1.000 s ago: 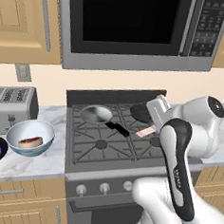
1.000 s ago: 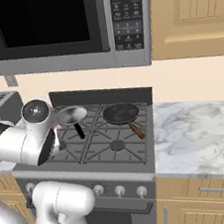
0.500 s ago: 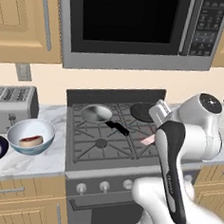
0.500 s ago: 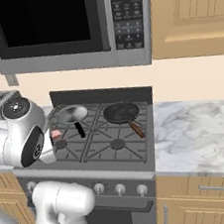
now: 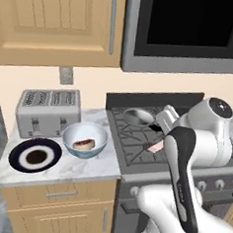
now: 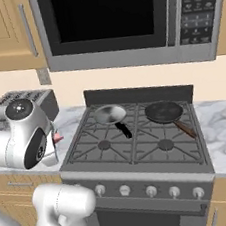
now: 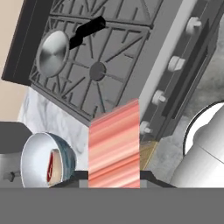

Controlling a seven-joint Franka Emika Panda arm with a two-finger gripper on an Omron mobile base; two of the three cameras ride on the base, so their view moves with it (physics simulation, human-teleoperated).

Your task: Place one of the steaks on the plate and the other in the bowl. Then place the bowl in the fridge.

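The gripper (image 7: 114, 175) is pinched on the thin pale pink steak (image 7: 114, 146), which fills the gap between the two dark finger tips in the hand view and rises edge-on from them as a striped pink slab; the jaws stand narrow because the meat is thin. In the left base view a pink sliver of the same steak (image 5: 155, 147) shows beside the white forearm, above the front left part of the black gas stove (image 5: 136, 145), clear of the grates. The carry height is judged to serve clearance over the stove edge and the bowl rim. The deep glossy pale blue-white bowl (image 5: 85, 140) sits on the marbled counter (image 5: 60, 166) just left of the stove, and the dark red steak with whitish fat rim (image 5: 83, 144) lies inside it, so that half of the sorting is judged done. The round dark navy plate with brownish centre (image 5: 35, 155) lies further left, bare, in front of the silver toaster (image 5: 48, 111); the held piece presumably belongs there. A shallow silver pan (image 6: 110, 115) and a dark pan (image 6: 163, 112) rest on the rear burners.
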